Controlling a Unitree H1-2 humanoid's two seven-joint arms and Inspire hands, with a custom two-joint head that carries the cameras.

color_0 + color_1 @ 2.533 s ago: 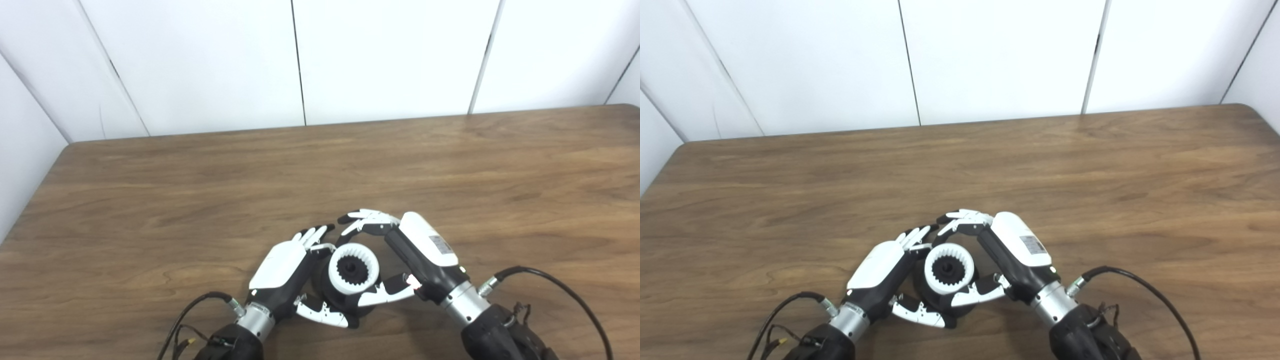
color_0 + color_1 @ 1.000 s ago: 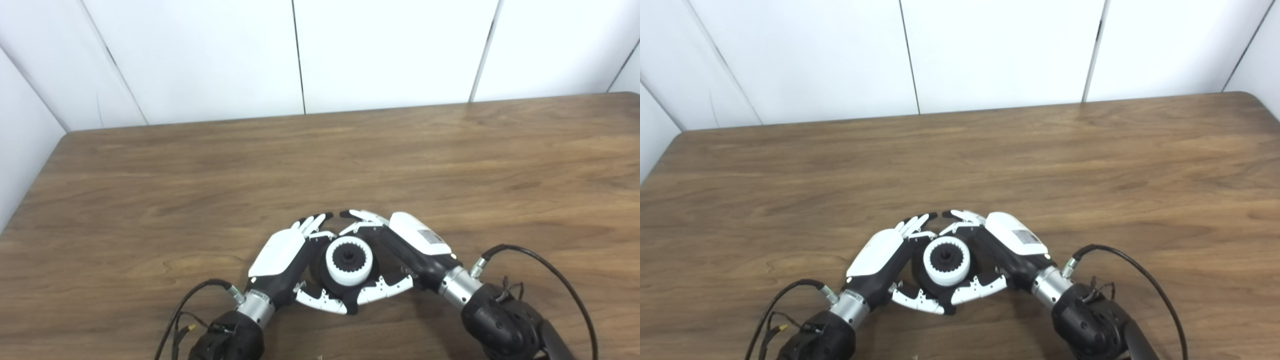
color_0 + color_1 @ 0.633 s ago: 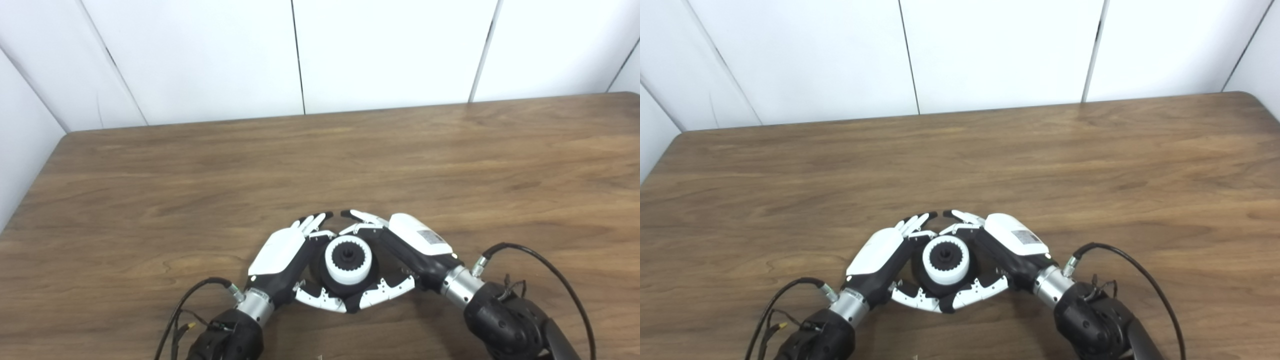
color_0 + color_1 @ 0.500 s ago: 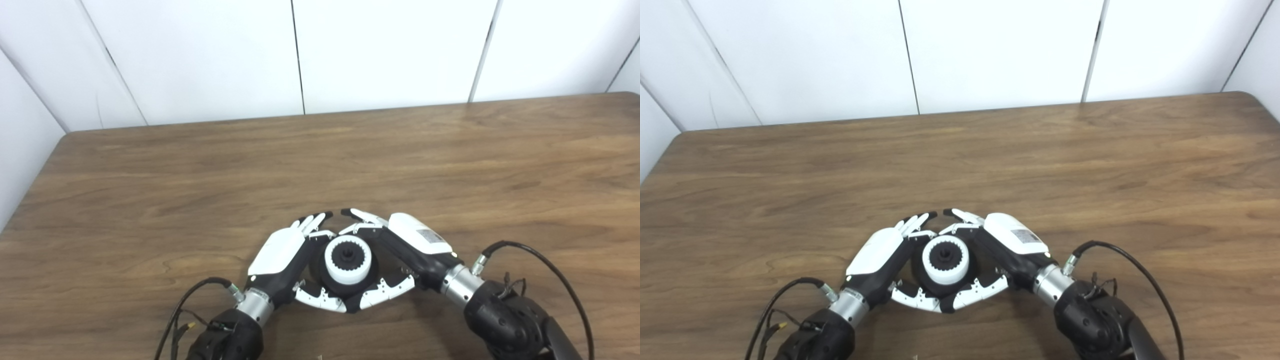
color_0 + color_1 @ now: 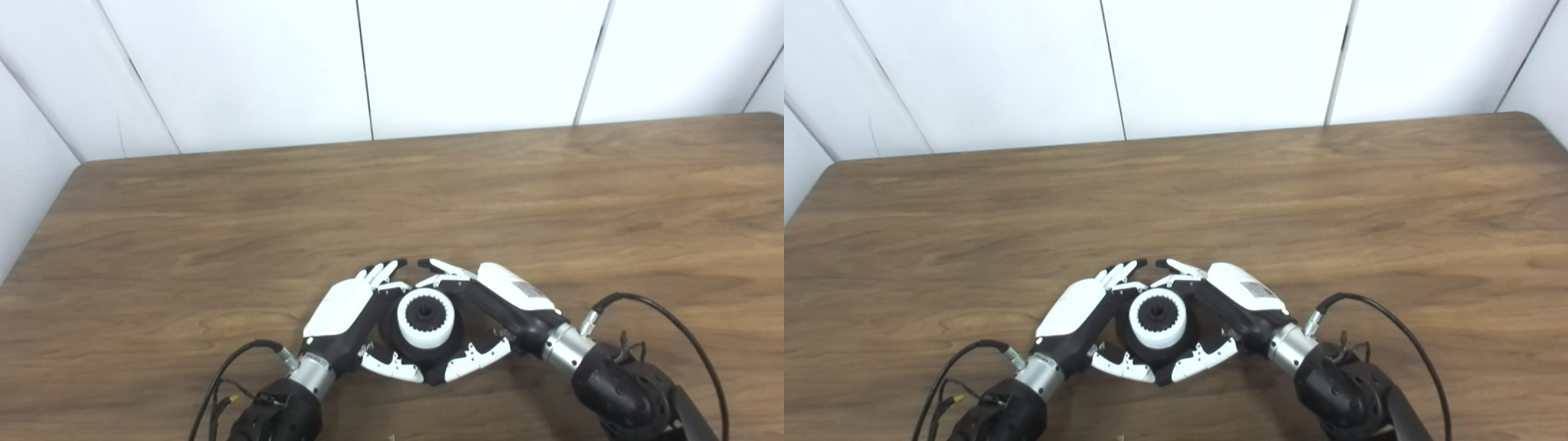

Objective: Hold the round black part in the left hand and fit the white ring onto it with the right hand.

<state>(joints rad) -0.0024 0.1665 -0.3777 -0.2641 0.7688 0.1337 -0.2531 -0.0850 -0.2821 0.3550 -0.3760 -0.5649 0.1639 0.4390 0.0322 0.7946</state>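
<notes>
A: We've got the round black part [image 5: 422, 346] low and centre on the table [image 5: 184, 245], near the front edge. White ring [image 5: 426, 318] sits on top of it, toothed bore facing up at the cameras.

B: Agreed. Left hand [image 5: 346, 315] cups the black part from its left side, thumb under the near edge, fingers [image 5: 384, 272] curled round the far side. We call that holding.

A: Right hand [image 5: 505, 300] mirrors it from the right. Thumb low at the near edge, fingers arched over the far side. Is it on the ring or just the black body?

B: We can't tell. It's spread wide around the stack, but contact with the ring itself is hidden. Marking that one unknown.

A: Fine. Key relation: ring is directly above the black part, axes look lined up and vertical, ring looks level. Both hands are equally near, one either side.

B: So we judge the fit as nearly done or done. Any remaining move would be straight down along that axis, right hand pressing, left bracing.

A: Risk: a tilted ring binding on the teeth.
</notes>
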